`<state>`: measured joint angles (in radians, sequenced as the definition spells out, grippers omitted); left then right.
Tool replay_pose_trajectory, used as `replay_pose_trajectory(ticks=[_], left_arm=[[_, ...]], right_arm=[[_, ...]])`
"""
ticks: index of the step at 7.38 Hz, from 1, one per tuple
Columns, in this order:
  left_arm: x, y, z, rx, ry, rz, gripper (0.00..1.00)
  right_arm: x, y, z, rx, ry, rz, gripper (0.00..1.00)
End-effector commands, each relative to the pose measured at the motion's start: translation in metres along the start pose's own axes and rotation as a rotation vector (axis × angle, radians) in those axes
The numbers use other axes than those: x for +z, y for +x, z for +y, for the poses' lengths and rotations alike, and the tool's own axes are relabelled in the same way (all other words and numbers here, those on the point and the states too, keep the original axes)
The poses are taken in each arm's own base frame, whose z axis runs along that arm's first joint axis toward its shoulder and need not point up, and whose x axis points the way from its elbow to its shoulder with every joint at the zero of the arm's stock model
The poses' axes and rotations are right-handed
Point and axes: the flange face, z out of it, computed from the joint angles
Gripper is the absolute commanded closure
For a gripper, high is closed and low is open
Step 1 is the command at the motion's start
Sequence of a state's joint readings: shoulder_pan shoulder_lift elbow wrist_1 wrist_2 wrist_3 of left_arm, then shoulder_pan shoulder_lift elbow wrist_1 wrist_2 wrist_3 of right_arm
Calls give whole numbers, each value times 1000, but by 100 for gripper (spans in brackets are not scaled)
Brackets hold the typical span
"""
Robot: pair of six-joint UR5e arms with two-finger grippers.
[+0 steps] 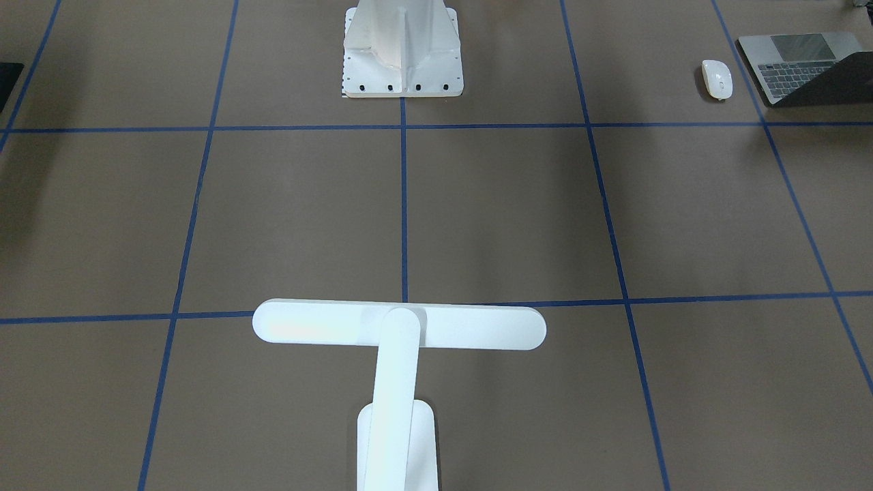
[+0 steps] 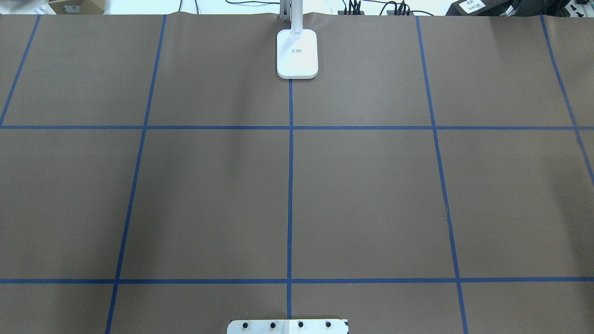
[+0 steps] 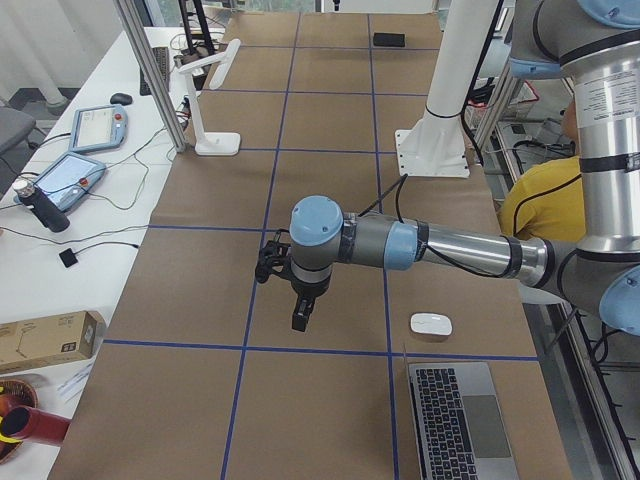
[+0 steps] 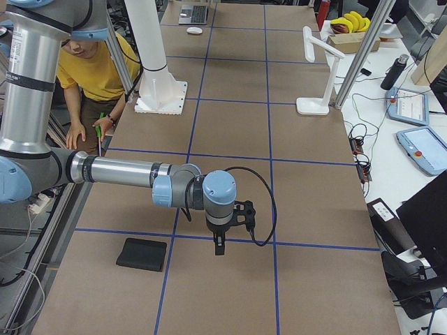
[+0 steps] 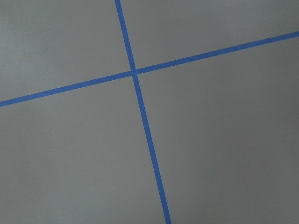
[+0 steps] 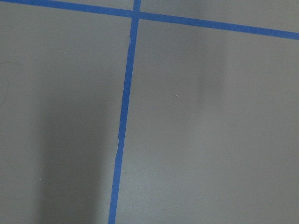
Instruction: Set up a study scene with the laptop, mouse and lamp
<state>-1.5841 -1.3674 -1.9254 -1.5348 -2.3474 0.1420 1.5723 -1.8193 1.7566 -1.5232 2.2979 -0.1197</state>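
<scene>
Brown table (image 2: 371,199) — overhead: lamp (image 2: 297,55) | front-facing: also laptop (image 1: 794,65), mouse (image 1: 717,78)

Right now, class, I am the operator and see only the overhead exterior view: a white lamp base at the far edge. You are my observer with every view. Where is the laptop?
Observer: The laptop lies open at the end of the table on the robot's left, outside your frame.
Operator: And the mouse?
Observer: The mouse sits beside the laptop, apart from it, on the side toward the table's middle.
Operator: Is an arm near them?
Observer: The left gripper points down above the table, short of the mouse; it is open.
</scene>
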Motion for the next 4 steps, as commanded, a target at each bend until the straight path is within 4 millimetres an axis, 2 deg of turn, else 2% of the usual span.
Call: replay_pose_trajectory(ticks=[1,2,3,4], left_arm=[[-6,-20,7,-53,14,-10,0],[-12,-38,18,-99,27,-14,0],[-10,-72,31,-165,25,-54,0],[-24,-90,43,-211,58,-72,0]], right_arm=[[1,0,1,1,-1,0,0],[1,1,1,2,-2,0,0],[1,1,1,2,-2,0,0],[1,1,1,2,-2,0,0]])
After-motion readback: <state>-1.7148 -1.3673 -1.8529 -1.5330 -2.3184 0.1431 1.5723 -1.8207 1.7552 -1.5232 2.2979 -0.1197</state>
